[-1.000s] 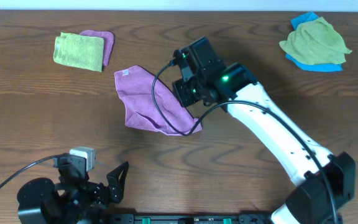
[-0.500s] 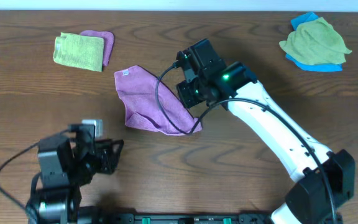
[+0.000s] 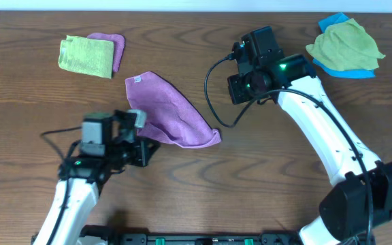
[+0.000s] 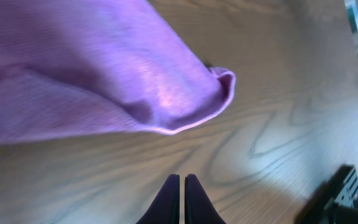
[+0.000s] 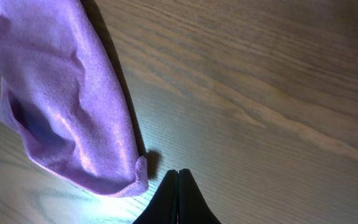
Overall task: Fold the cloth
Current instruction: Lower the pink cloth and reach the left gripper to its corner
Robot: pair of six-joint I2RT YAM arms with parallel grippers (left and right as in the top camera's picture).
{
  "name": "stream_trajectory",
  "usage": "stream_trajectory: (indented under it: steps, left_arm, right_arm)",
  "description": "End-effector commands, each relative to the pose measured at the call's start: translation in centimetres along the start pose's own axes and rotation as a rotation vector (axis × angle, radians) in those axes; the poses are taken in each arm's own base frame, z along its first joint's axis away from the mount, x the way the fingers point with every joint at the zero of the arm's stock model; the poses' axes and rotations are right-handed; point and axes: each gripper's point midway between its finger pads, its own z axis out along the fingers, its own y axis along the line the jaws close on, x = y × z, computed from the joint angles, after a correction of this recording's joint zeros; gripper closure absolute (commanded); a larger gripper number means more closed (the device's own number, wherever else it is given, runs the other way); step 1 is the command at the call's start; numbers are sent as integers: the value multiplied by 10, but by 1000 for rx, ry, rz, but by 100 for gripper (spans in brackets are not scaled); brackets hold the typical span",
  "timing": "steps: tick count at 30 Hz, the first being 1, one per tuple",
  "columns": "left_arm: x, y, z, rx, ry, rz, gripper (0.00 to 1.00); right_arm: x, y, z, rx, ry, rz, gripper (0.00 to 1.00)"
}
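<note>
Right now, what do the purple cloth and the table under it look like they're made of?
The purple cloth looks like soft microfibre or similar synthetic towelling: it has a fine fuzzy nap with a slight sheen, a stitched hem, and limp folds. The table looks like wood or wood-look laminate, mid-brown with a smooth satin finish, showing clear grain lines and a soft light reflection. I cannot tell which of the two it is.

You have a robot lab bench here.
You see a dark brown wood-grain table (image 3: 33, 109), two white-and-black robot arms (image 3: 318, 129) standing at its near edge, and a loose black cable (image 3: 206, 95).
</note>
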Motion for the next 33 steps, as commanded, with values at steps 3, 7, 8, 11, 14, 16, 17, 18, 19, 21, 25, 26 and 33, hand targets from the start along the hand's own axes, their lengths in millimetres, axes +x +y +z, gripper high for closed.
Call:
stream_trajectory:
  steps: [3, 7, 8, 11, 14, 16, 17, 18, 19, 21, 25, 26, 33]
  left_arm:
    - [-1, 2, 25, -46, 17, -11, 94]
    - [4, 14, 38, -78, 49, -39, 94]
    - [6, 21, 40, -108, 55, -47, 94]
    - [6, 33, 45, -154, 65, -57, 94]
    - [1, 41, 48, -192, 57, -55, 94]
    - [-4, 47, 49, -223, 46, -51, 94]
    - [-8, 50, 49, -245, 39, -45, 94]
    - [-13, 52, 48, -265, 28, -25, 94]
    - [-18, 52, 47, -274, 22, -6, 94]
    - [-26, 52, 43, -294, 15, 30, 94]
    - [-43, 54, 32, -368, 18, 92, 94]
    - [-47, 55, 29, -386, 18, 107, 94]
    - [-60, 58, 22, -438, 3, 183, 94]
  right_arm:
    - [-3, 8, -9, -41, -25, -59, 98]
    - [-5, 16, -10, -91, -35, -116, 98]
    - [-5, 19, -10, -107, -36, -129, 98]
    - [-7, 20, -10, -111, -44, -136, 98]
    - [-7, 25, -11, -141, -49, -165, 98]
    - [-6, 31, -12, -172, -47, -186, 98]
    - [-5, 33, -12, -188, -45, -198, 98]
    - [-4, 36, -13, -203, -43, -208, 98]
    - [-2, 38, -13, -215, -39, -217, 98]
    - [0, 37, -13, -212, -29, -223, 98]
    - [2, 23, -11, -135, -14, -225, 98]
    - [1, 21, -10, -121, -16, -226, 98]
    - [-2, 9, -10, -46, -23, -155, 98]
